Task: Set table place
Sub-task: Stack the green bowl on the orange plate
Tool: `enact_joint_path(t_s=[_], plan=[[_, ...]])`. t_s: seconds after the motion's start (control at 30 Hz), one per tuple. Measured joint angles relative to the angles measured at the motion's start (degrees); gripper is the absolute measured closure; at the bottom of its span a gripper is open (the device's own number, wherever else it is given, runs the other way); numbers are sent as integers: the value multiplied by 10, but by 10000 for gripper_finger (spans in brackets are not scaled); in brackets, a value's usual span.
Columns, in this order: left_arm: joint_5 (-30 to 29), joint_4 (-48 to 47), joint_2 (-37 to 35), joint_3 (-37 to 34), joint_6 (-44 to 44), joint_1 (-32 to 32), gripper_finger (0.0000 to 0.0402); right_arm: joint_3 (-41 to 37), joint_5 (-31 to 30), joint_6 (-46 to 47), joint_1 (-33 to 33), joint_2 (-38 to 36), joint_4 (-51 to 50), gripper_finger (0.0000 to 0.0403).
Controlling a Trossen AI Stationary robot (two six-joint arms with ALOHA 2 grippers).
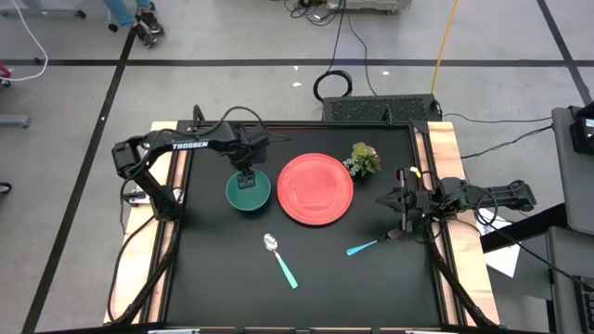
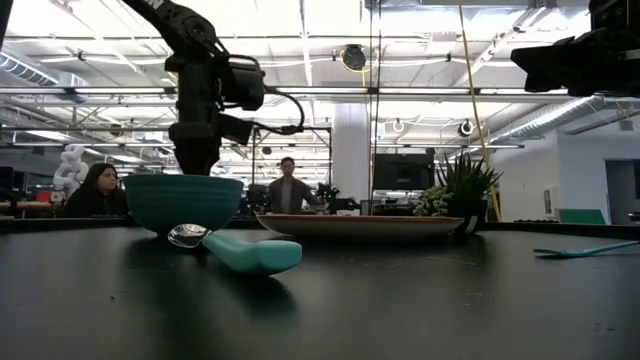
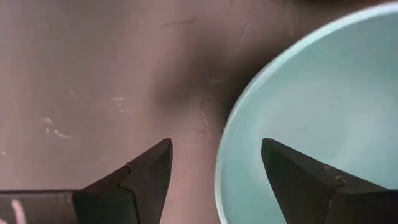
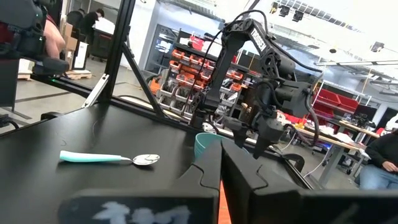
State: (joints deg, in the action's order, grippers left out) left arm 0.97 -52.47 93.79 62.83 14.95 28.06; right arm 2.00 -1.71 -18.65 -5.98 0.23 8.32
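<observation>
The teal bowl (image 1: 249,192) stands on the black table (image 1: 213,278), left of the red plate (image 1: 316,188). My left gripper (image 1: 246,178) points down over the bowl's far rim, open. In the left wrist view (image 3: 214,146), one finger stands outside the rim (image 3: 229,124) and the other over the bowl's inside (image 3: 311,93); I cannot tell whether either touches. The low view shows it reaching down to the bowl (image 2: 185,200). My right gripper (image 1: 382,199) is shut and empty at the table's right side, its fingers (image 4: 221,168) pointing toward the plate.
A teal-handled spoon (image 1: 279,259) lies near the front, below the bowl, and a teal fork (image 1: 366,246) lies near my right gripper. A small potted plant (image 1: 364,160) stands behind the plate's right. People sit beyond the table in the low view (image 2: 95,190).
</observation>
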Motion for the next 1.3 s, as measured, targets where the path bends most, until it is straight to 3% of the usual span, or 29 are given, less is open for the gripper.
enact_joint_path(t_s=[0.77, 1.3], plan=[[0, 1, 0, -1, 5, 0, 152, 0, 0, 0, 0, 0, 0, 403], [4, 1, 0, -1, 8, 0, 303, 0, 0, 0, 0, 0, 0, 403]])
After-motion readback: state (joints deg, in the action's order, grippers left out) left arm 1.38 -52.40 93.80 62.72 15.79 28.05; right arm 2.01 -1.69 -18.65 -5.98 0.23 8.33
